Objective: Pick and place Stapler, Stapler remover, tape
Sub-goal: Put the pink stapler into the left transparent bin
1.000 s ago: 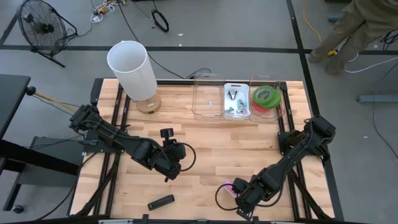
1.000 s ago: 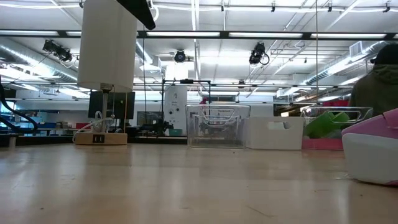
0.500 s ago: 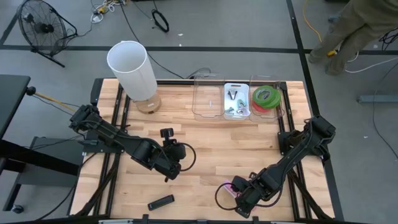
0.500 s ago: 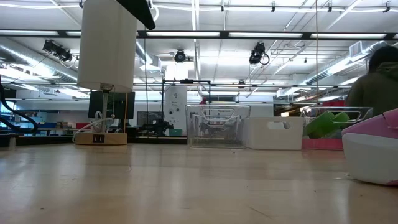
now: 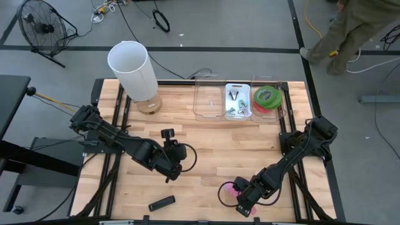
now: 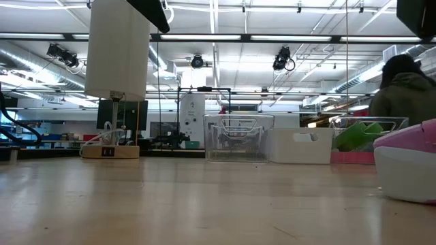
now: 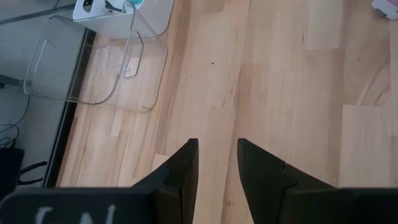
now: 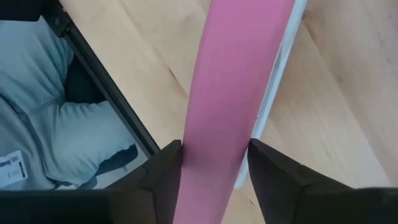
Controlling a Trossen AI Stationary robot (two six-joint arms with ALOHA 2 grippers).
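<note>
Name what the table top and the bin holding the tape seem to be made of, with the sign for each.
Table top: wood with a smooth pale finish, probably; plank seams and grain show. Bin holding the tape: clear plastic, likely; the contents show through its glossy walls.

My right gripper (image 5: 245, 201) covers most of the pink stapler (image 5: 232, 189) from above; some pink shows on both sides of it. In my right wrist view the stapler (image 8: 239, 93) runs out past the frame edge ahead of my fingers (image 8: 163, 177), so neither end shows, and I cannot tell whether my fingers touch its sides. In the low view the stapler (image 6: 409, 167) is cut off at the frame's side. The small dark thing (image 5: 162, 203) lying on the worktop (image 5: 212, 150) near my left gripper (image 5: 170, 167) is too small to identify. The pieces in the white bin (image 5: 237, 101), far ahead of both grippers, are too small to tell apart.
</note>
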